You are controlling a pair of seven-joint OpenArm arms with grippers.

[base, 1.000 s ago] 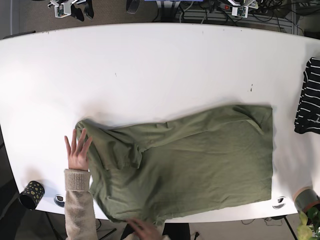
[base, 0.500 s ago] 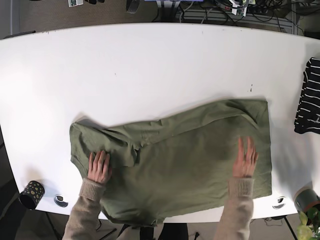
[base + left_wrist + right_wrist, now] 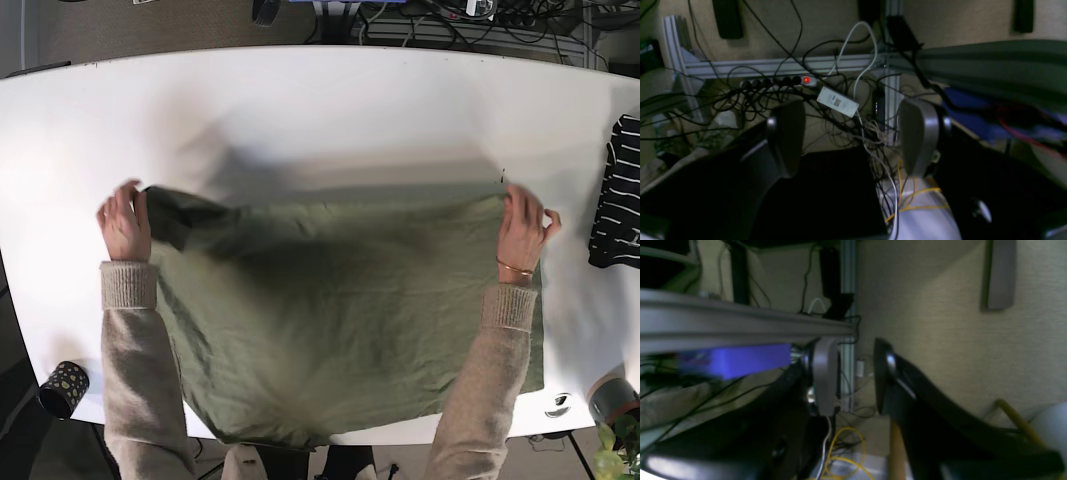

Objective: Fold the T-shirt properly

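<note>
Green T-shirt (image 3: 340,310) lies on white surface (image 3: 300,110), near its front edge, hem hanging slightly over. A person's two hands (image 3: 125,222) (image 3: 522,228) grip its far corners, cloth lifted and blurred. Striped cloth (image 3: 618,195) at the surface's edge. Left tool (image 3: 853,138) partly open, empty, over cables (image 3: 840,110). Right tool (image 3: 850,376) mostly shut, empty, off the surface.

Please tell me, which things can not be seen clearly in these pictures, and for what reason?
- Green T-shirt, base view: motion blur and the person's forearms hide its folds; near hem runs past the table edge.
- Striped garment, base view: cut off by the frame's edge.
- Left gripper and right gripper, wrist views: both face cables and frame, not the table; dim and blurred.
</note>
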